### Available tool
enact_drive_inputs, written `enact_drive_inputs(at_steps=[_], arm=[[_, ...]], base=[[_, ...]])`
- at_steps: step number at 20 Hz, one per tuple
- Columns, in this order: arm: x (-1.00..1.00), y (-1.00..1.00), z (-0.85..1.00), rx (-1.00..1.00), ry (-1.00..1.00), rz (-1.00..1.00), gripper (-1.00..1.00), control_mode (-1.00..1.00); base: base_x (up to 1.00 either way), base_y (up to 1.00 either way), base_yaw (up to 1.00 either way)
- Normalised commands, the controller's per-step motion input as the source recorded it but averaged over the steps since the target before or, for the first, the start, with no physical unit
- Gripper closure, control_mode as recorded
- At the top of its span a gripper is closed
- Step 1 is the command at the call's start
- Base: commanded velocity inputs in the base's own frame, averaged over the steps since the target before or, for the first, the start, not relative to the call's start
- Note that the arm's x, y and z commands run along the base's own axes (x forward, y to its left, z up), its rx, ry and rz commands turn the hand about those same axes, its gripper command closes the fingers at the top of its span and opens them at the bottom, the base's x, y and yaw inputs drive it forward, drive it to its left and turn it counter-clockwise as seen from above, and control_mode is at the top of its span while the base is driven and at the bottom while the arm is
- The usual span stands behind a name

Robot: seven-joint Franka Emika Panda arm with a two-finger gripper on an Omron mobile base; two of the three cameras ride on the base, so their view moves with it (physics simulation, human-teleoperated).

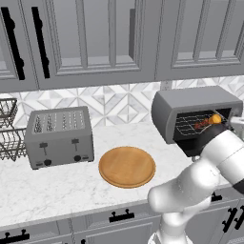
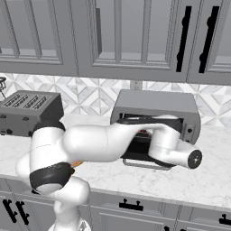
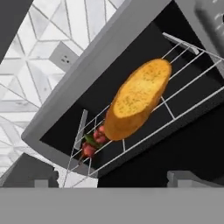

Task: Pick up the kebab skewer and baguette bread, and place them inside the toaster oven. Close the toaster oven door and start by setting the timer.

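Bread [image 3: 138, 99] & skewer [image 3: 93, 141] lie touching on rack [image 3: 183, 89] inside oven [image 1: 193, 109], door [image 2: 142, 151] down; gripper state can't be told.

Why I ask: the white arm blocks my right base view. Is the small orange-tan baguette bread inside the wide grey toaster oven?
Observer: Yes. The hand view shows the baguette bread lying on the wire rack inside the toaster oven.
Operator: And the thin skewer of red and brown chunks?
Observer: The kebab skewer lies on the same rack, partly hidden by one end of the bread.
Operator: Is the tool holding anything?
Observer: No. The tool is open, with nothing between its tips.
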Motion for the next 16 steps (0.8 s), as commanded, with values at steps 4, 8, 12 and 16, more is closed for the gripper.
enact_drive_inputs(at_steps=[4, 8, 12, 16], arm=[[-0.21, 0.05, 0.04, -0.16, -0.34, 0.29, -1.0, -1.0], [-0.08, 0.37, 0.01, -0.25, -0.31, 0.1, -1.0, -1.0], [-0.04, 0.32, 0.0, -0.28, -0.23, -0.01, -1.0, -1.0], [0.01, 0.52, 0.0, -0.34, -0.16, -0.18, -1.0, -1.0]], base=[[0.0, 0.0, 0.0], [0.0, 0.0, 0.0], [0.0, 0.0, 0.0], [0.0, 0.0, 0.0]])
